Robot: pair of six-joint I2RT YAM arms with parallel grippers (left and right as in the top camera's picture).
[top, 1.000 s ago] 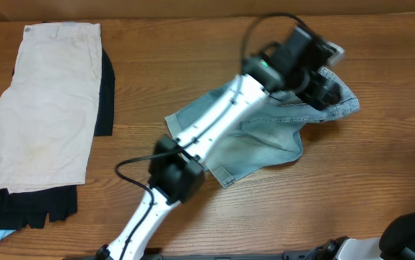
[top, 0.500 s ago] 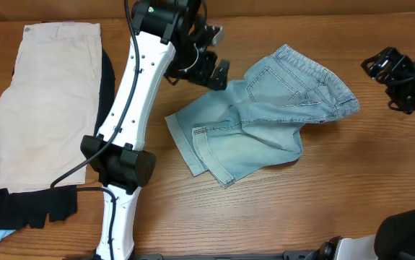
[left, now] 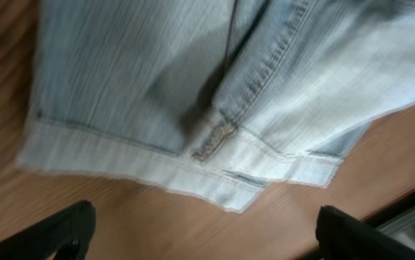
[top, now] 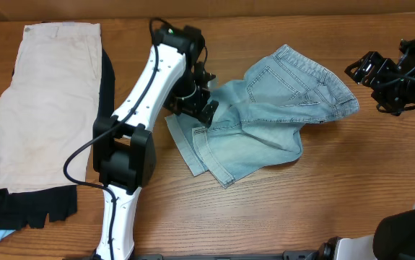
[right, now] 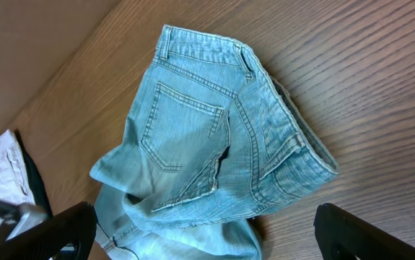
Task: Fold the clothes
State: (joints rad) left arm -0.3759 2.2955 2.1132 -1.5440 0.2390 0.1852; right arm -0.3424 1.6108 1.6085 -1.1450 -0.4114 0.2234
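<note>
**Left gripper (top: 198, 110) hovers over denim shorts (top: 279, 108), fingers spread, at the leg cuffs.**
Right gripper (top: 367, 83) hangs spread near the waistband; the next move likely calls for pinching a cuff to fold.

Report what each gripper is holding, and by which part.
Nothing is held. The left gripper is open over the denim shorts' cuffed hem; the right gripper is open, clear of the shorts.
</note>
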